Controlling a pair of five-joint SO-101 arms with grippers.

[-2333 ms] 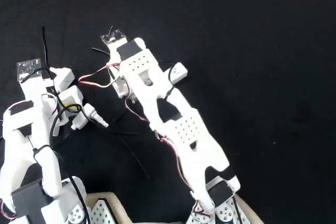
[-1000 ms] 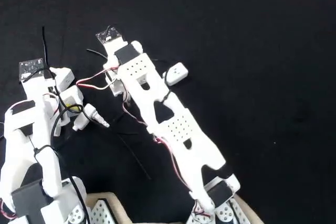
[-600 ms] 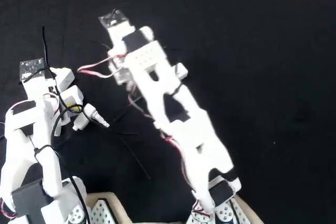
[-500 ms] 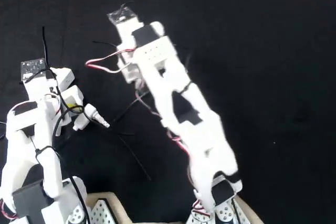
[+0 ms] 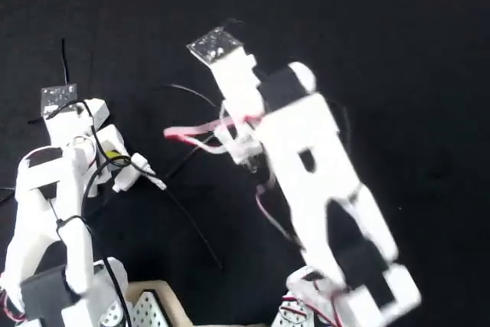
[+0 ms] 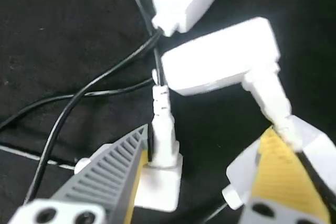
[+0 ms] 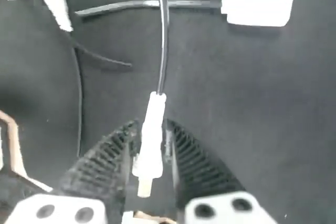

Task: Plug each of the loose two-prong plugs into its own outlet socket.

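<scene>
Near the table's middle, the right gripper is clamping a white plug lengthwise along its fingers, cable end pointing out beyond them; at left, the left gripper is gaping.

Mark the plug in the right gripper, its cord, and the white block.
plug (image 7: 150, 127): right wrist view, white body.
cord (image 7: 164, 35): right wrist view, black stretch.
white block (image 7: 258, 4): right wrist view, centre.
</scene>
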